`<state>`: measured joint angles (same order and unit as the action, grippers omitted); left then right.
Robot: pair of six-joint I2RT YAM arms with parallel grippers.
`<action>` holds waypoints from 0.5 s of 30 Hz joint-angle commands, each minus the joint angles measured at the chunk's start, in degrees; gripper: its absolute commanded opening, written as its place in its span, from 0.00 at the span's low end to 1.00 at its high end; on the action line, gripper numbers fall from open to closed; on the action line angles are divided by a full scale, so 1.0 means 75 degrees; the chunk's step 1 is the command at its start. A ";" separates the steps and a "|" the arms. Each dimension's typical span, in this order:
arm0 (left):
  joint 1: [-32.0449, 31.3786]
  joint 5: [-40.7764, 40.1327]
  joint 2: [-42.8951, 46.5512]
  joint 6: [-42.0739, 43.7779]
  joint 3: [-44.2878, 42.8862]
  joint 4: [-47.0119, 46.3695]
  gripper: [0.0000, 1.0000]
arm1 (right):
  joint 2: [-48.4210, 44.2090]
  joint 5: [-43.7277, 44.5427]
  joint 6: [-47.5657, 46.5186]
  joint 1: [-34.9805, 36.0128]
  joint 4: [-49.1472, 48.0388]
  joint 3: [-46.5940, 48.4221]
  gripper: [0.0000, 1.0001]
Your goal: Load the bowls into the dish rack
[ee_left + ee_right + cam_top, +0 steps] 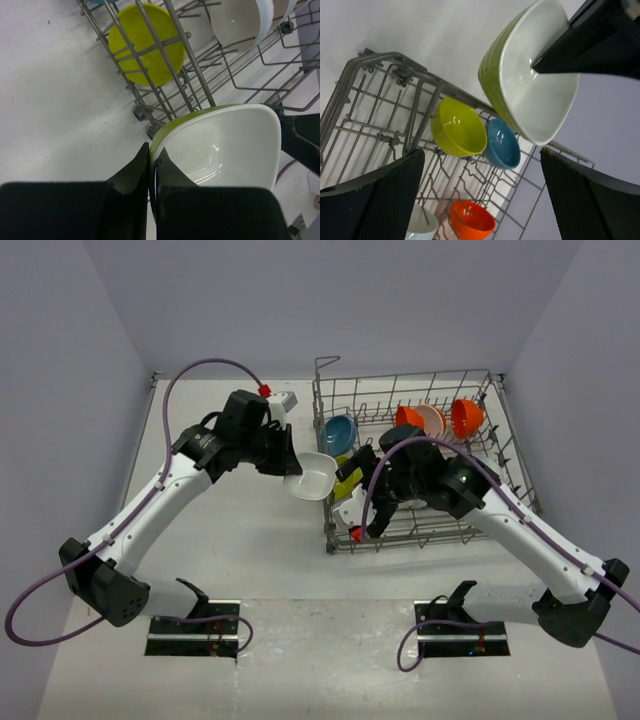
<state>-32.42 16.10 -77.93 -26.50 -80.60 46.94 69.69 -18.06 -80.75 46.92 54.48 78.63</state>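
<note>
One squarish bowl (pixel 225 145): glossy, white inside, green outside.

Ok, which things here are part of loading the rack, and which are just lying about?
Job: squarish bowl, held in the left gripper; dish rack; already racked: blue bowl, yellow-green bowl, orange bowls, white bowl.
Lying about: only the arms' purple cables.
</note>
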 commanded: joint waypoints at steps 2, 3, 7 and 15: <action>-0.0141 0.0491 0.0066 0.0076 -0.0398 0.0690 0.00 | -0.0199 -0.0428 -0.0742 0.0529 -0.0066 0.0215 0.99; -0.0142 0.0444 0.0078 0.0077 -0.0421 0.0818 0.00 | -0.0140 -0.0369 -0.0660 0.0564 -0.0115 0.0227 0.99; -0.0142 0.0526 0.0289 0.0147 -0.0515 0.0983 0.00 | -0.0046 -0.0520 -0.0636 0.0670 -0.0186 0.0460 0.99; -0.0142 0.1041 0.0359 0.0182 -0.0796 0.1148 0.00 | 0.0187 -0.1189 0.0065 0.1350 0.0037 0.0590 0.85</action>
<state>-33.34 19.84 -77.52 -26.30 -83.22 54.52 69.52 -24.23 -83.15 55.88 54.06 80.95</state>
